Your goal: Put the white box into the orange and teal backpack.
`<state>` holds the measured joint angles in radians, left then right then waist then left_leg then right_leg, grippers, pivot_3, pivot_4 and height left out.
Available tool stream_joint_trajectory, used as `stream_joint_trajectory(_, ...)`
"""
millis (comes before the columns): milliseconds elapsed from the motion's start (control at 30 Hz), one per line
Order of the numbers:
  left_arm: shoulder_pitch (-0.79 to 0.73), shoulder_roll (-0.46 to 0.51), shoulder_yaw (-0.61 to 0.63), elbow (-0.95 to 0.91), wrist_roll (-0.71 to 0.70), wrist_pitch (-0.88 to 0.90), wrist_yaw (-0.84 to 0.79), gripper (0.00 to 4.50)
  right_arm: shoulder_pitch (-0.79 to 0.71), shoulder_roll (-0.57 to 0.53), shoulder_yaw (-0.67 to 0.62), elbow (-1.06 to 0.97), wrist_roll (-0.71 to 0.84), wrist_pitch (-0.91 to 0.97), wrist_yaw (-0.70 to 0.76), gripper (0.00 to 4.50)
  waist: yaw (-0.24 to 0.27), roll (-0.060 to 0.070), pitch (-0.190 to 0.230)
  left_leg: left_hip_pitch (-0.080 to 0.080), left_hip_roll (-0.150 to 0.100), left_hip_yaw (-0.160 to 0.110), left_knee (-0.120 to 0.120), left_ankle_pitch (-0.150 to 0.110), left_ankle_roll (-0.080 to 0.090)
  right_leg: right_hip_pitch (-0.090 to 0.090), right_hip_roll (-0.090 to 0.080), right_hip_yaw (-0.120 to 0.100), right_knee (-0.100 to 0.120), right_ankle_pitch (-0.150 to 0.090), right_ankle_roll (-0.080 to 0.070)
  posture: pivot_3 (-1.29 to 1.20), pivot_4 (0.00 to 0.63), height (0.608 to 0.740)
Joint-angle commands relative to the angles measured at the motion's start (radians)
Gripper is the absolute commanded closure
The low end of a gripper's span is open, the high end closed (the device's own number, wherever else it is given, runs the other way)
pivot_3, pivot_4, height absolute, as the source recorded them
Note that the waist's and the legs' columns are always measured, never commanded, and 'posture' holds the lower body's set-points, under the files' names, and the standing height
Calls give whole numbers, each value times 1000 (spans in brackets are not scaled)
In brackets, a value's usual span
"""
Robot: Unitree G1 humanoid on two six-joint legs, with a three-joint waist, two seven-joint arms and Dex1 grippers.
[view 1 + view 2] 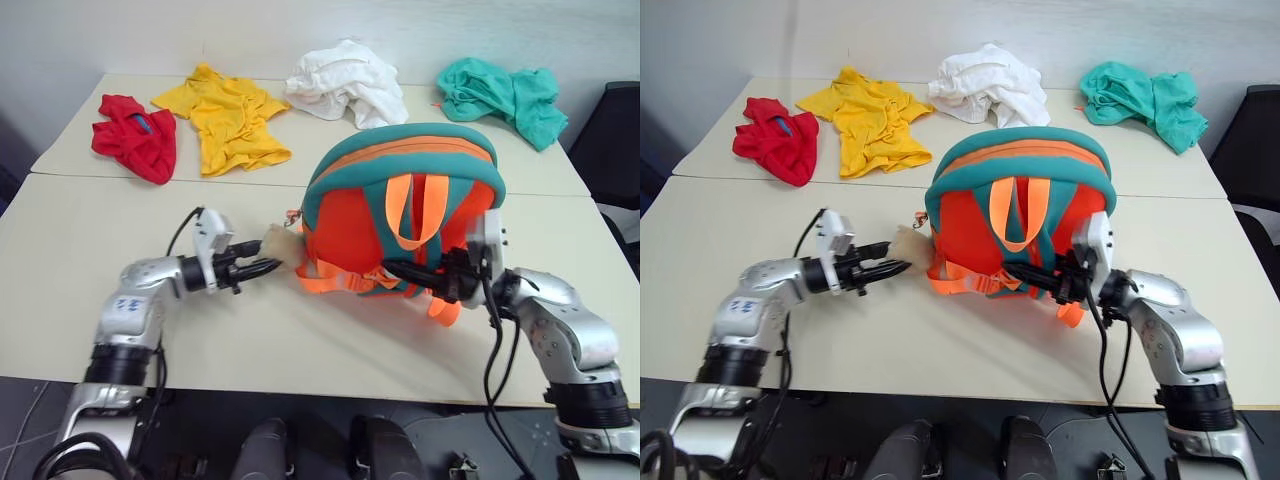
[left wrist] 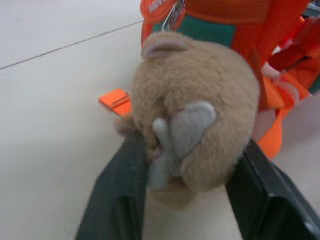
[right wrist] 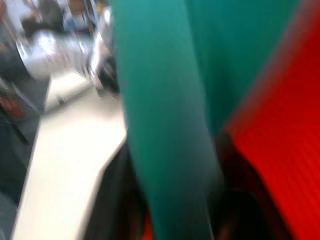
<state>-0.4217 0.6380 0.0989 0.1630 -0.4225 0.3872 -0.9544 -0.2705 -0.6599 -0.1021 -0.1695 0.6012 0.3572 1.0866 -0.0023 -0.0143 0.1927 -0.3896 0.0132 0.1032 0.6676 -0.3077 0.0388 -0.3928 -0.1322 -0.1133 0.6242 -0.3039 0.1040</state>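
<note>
The orange and teal backpack (image 1: 400, 200) stands on the near table with its orange straps facing me. A tan plush piece (image 2: 195, 110) hangs at its lower left side. My left gripper (image 1: 265, 268) points level at that plush and is open, one black finger (image 2: 120, 200) on each side of it. My right gripper (image 1: 395, 268) reaches in low at the backpack's right front, among the orange straps. It is open, with a teal band (image 3: 165, 125) of the bag running between its fingers. The white box is out of view.
On the far table lie a red garment (image 1: 135, 135), a yellow garment (image 1: 225, 118), a white cloth garment (image 1: 345, 82) and a teal cloth garment (image 1: 505, 95). A black chair (image 1: 615, 130) stands at the right. Bare tabletop (image 1: 90, 260) stretches left of the backpack.
</note>
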Motion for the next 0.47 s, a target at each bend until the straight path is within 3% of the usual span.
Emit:
stream_joint_trajectory(33, 88, 91, 150, -41, -44, -19, -33, 804, 59, -67, -101, 46, -40, -127, 73, 1657, -1, 0, 0, 0, 0, 0, 0, 0, 0, 0, 0, 0, 0, 0, 0, 0, 150, 740)
stream_joint_trajectory(133, 268, 203, 226, -63, -16, -121, -142, 0, 130, -145, -181, 113, -52, -196, 146, 689, -6, 0, 0, 2, 1, 2, -3, -1, -1, -1, 0, 1, -1, 0, 0, 0, 150, 740)
stream_joint_trajectory(200, 388, 235, 293, -107, -31, -125, -156, 0, 169, -188, -233, 195, -74, -263, 184, 22, -5, 1, 0, 2, 1, 3, -4, -1, -1, -1, 0, 1, -2, 0, 0, 0, 150, 740)
stream_joint_trajectory(333, 564, 238, 393, -169, 12, -234, -139, 0, 184, -233, -270, 389, -143, -439, 241, 22, 2, 1, 0, 3, 1, 2, -3, -4, 0, 1, -3, 6, -6, 0, -1, 0, 150, 740)
stream_joint_trajectory(467, 598, 215, 427, -197, 10, -273, -91, 0, 152, -227, -245, 464, -175, -506, 253, 22, 4, 2, 1, 3, 1, -1, -3, -7, -7, 0, -5, 5, -5, -1, -3, 0, 150, 740)
